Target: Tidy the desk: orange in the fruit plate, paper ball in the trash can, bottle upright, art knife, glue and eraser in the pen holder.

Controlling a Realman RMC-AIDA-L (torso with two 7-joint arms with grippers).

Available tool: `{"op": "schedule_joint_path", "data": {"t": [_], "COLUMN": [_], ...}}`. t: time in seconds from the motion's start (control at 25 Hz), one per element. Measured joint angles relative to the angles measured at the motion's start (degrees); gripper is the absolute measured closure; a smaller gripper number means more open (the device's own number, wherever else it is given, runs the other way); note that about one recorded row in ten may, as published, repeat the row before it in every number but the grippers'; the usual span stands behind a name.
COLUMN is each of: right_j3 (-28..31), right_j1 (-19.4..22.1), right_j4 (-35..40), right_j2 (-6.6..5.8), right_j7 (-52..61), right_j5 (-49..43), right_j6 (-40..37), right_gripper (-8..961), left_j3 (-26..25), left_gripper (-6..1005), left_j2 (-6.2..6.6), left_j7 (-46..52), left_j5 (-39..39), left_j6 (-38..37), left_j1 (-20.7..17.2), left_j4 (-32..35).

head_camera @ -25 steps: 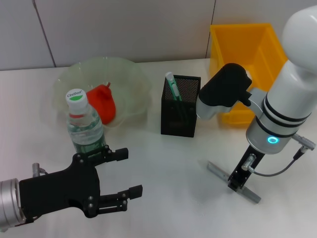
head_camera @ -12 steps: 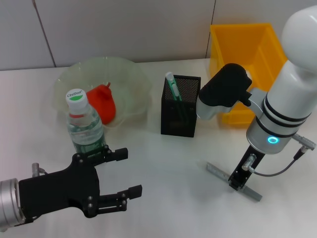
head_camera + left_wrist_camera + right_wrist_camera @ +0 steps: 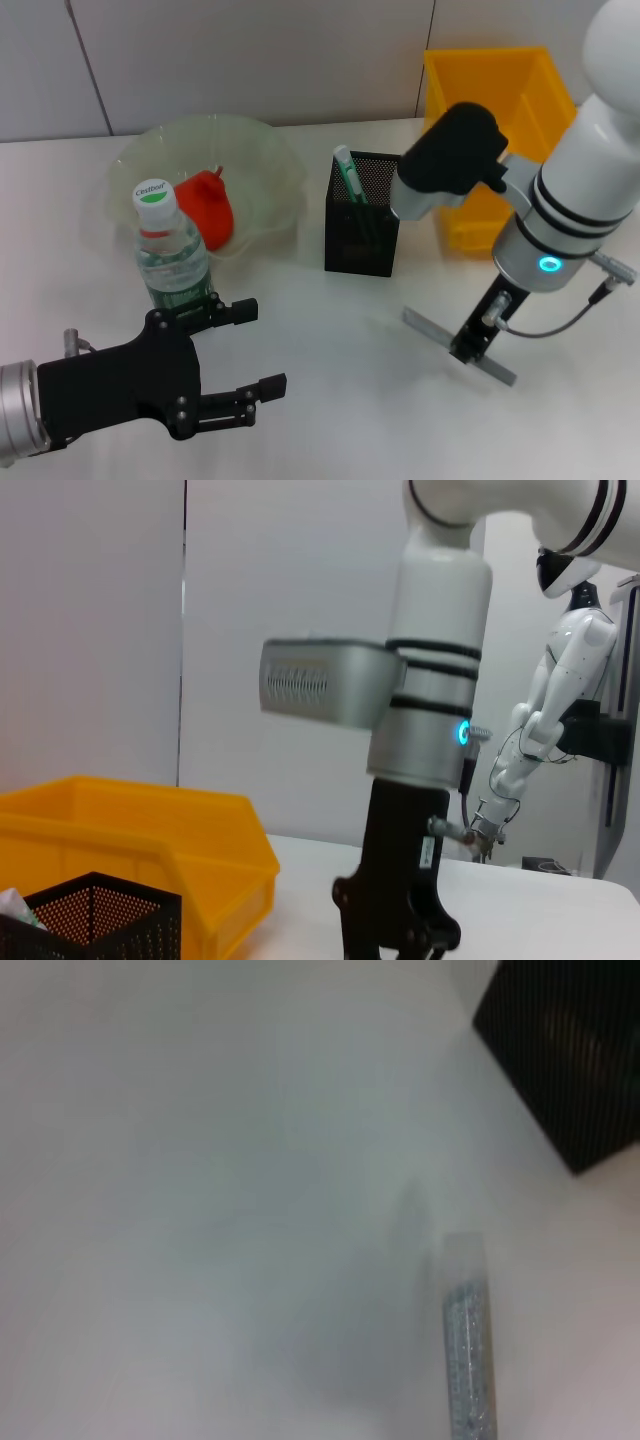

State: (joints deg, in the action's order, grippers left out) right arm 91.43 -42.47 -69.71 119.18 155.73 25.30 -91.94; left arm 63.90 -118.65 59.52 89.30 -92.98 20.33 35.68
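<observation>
My right gripper (image 3: 472,346) is shut on the art knife (image 3: 430,328), a long grey bar held just above the table in front of the black mesh pen holder (image 3: 365,215). The knife's end (image 3: 465,1350) and a corner of the holder (image 3: 565,1050) show in the right wrist view. A green and white stick, seemingly the glue (image 3: 347,170), stands in the holder. The orange (image 3: 205,208) lies in the fruit plate (image 3: 150,140). The bottle (image 3: 170,255) stands upright just behind my open left gripper (image 3: 255,348). Paper ball and eraser are out of view.
The yellow trash can (image 3: 500,100) stands at the back right behind my right arm, right of the pen holder. The left wrist view shows the trash can (image 3: 150,830), the holder's rim (image 3: 90,900) and the right arm's gripper (image 3: 395,940) farther off.
My right gripper has shifted left and slightly away from me with the art knife in it. The left arm, bottle and orange have not moved.
</observation>
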Motion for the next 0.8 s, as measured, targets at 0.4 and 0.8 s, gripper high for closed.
{"op": "schedule_joint_path", "data": {"t": [0.4, 0.8], "right_j3": [0.92, 4.40], "right_j1": [1.63, 2.41], "right_j4": [-12.28, -28.00], "right_j2": [0.00, 0.00], "right_j7": [0.73, 1.11], "right_j5": [0.78, 2.18], "right_j6": [-2.44, -2.42], "right_gripper": [819, 821], "left_j3": [0.00, 0.00], "left_gripper": [165, 166], "left_j2": [-0.10, -0.10], "left_j7": [-0.02, 0.06], "left_j5": [0.00, 0.00], "left_j6": [0.00, 0.00], "left_j1": [-0.24, -0.03], "left_j4": [0.00, 0.00]}}
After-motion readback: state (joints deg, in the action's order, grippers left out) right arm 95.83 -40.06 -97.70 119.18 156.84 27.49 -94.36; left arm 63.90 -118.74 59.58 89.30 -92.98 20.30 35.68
